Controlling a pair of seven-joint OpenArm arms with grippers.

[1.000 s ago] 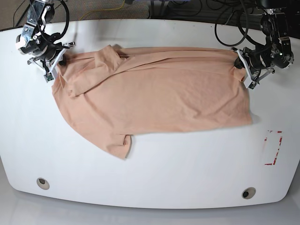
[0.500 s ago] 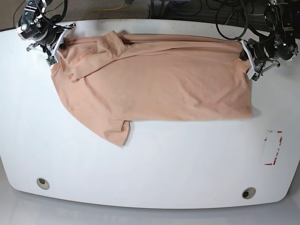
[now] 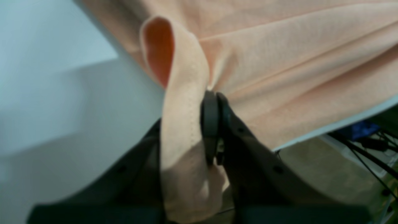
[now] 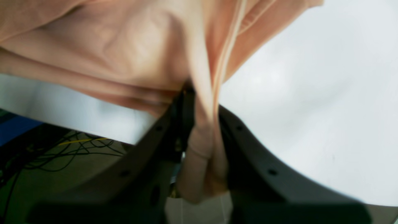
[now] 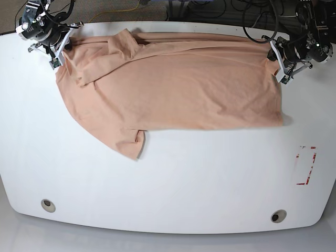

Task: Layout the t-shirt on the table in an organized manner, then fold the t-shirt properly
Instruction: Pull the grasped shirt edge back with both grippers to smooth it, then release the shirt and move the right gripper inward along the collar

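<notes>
The likeliest trouble from here is cloth going over the far rim: the t-shirt [image 5: 173, 84] lies stretched between the two grippers right along the far edge of the table [image 5: 173, 178], and in both wrist views the table rim and the floor show just beyond the pinched fabric. More pull that way could let the upper edge slide off. A second risk is slip. The left gripper [image 3: 214, 124] is clamped on only a narrow rolled hem, with a loop of cloth standing up just beside its fingers, so an uneven tug could free that corner. The right gripper [image 4: 202, 124] is closed on a thicker bunch of gathered layers, which may hide a fold that stays in when the shirt is laid flat.

The shirt is plain peach, with no print visible. Near the right gripper one sleeve is flipped over onto the body with creases running from it; another sleeve points toward the near side of the table. Toward the left gripper the cloth lies smoother, ending in a fairly straight edge.
</notes>
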